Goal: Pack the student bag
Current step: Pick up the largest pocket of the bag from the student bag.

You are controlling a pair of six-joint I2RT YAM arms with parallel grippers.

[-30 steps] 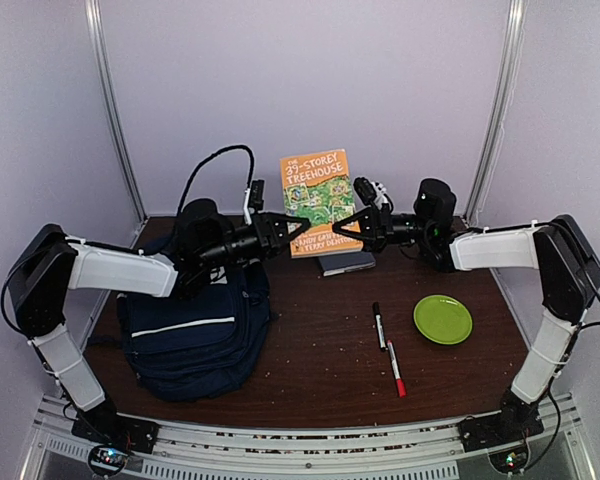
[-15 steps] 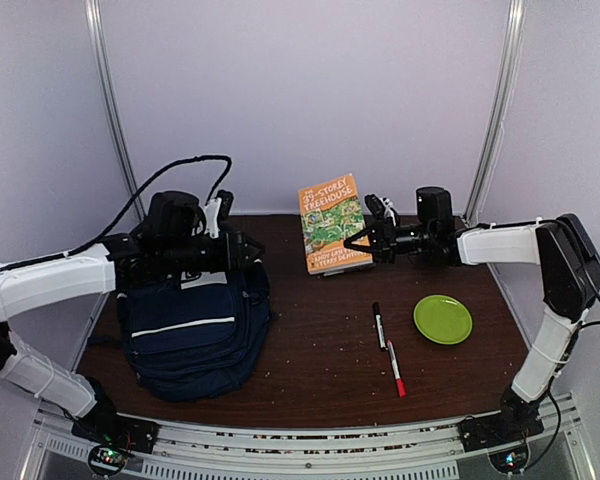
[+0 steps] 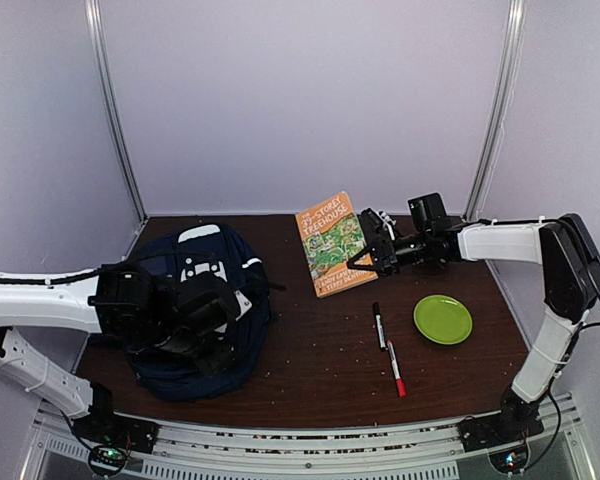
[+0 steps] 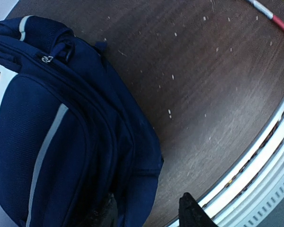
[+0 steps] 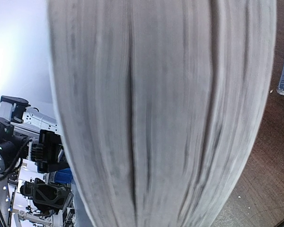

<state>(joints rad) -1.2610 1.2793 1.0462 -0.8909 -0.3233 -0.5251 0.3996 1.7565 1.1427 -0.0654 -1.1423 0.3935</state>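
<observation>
The student bag [image 3: 202, 243], navy with a white patch at its top, lies at the table's left; its stripe and zip show in the left wrist view [image 4: 61, 132]. My left gripper [image 3: 218, 348] hovers over the bag's near right side, open [image 4: 146, 215], with the bag's lower corner beneath its fingers [image 4: 191, 213]. An orange paperback book [image 3: 335, 243] is tilted at the back centre, and my right gripper [image 3: 368, 255] is shut on its right edge. The book's grey page edges [image 5: 161, 113] fill the right wrist view and hide the fingers.
A black marker [image 3: 378, 325] and a red marker [image 3: 395, 368] lie right of centre; the red one's tip shows in the left wrist view [image 4: 270, 13]. A green plate [image 3: 442, 319] sits at the right. The metal front rail [image 4: 255, 170] runs close to the bag.
My left gripper let go of the book, opened and swung back down over the bag. The right gripper alone brought the book lower and to the right, now tilted.
</observation>
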